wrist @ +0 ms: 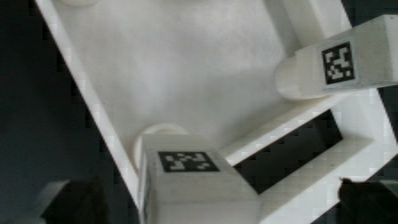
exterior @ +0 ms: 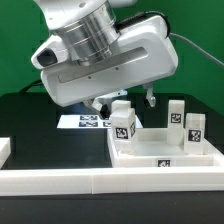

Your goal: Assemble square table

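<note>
The white square tabletop (exterior: 160,148) lies on the black table at the exterior view's right, with a tag on its front rim. Four short white legs stand upright on it: one at its near left corner (exterior: 122,126), one partly hidden behind that, two toward the right (exterior: 176,112) (exterior: 194,128). My gripper (exterior: 123,101) hangs open just above the left leg. In the wrist view that leg (wrist: 182,165) runs between my dark fingertips (wrist: 71,198) without touching them, on the tabletop (wrist: 169,80). A second leg (wrist: 334,66) shows at the edge. Gripper (wrist: 217,205) is open.
The marker board (exterior: 82,122) lies flat behind the tabletop, under the arm. A long white border wall (exterior: 90,182) runs along the front edge. A small white piece (exterior: 5,148) sits at the exterior view's left edge.
</note>
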Tool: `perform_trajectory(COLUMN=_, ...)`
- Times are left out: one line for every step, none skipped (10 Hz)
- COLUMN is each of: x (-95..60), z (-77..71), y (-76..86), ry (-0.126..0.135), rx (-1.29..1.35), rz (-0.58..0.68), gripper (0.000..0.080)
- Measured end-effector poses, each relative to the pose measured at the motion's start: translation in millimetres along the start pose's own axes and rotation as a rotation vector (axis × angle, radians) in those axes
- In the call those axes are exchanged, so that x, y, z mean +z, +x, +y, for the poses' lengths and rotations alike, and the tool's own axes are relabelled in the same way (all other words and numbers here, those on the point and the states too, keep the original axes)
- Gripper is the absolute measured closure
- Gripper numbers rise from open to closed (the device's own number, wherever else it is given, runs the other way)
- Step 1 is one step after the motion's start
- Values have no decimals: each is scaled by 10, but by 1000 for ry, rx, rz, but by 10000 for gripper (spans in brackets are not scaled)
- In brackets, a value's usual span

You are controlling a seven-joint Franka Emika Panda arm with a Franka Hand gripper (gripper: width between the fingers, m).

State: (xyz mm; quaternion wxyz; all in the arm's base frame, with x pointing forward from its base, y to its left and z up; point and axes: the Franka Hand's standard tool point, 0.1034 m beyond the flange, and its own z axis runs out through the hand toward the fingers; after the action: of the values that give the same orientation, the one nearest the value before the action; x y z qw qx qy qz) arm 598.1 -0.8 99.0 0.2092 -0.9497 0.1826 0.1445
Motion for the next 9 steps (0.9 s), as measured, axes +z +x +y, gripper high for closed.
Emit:
perform_trajectory(x=-3, z=18, y=-17, ry=-8, rx=2, rz=-13, gripper=151)
perform_trajectory(x=-27, z=76, y=-62, ry=-56, rx=31, rz=-90, gripper=151)
perform_trajectory(x=-18, z=73, y=31, ry=-61, rx=37, rz=-111, gripper=151)
perform_trajectory(x=-1, z=105, y=88, ry=-70, rx=31, rz=-107, gripper=151)
perform_trajectory(x=-9, z=146, y=98, ry=-72, rx=16, rz=-106, gripper=151)
perform_trajectory(x=-6, z=133, y=98, ry=-71, rx=15, rz=-106, gripper=151)
perform_trajectory(x=-1, z=118, y=96, ry=-67, rx=14, rz=-106, gripper=151)
perform_trajectory(x=0, z=117, y=96, ry=-67, rx=14, rz=-106, gripper=151)
perform_trajectory(x=1, z=113, y=95, ry=-67, rx=14, rz=-106, gripper=151)
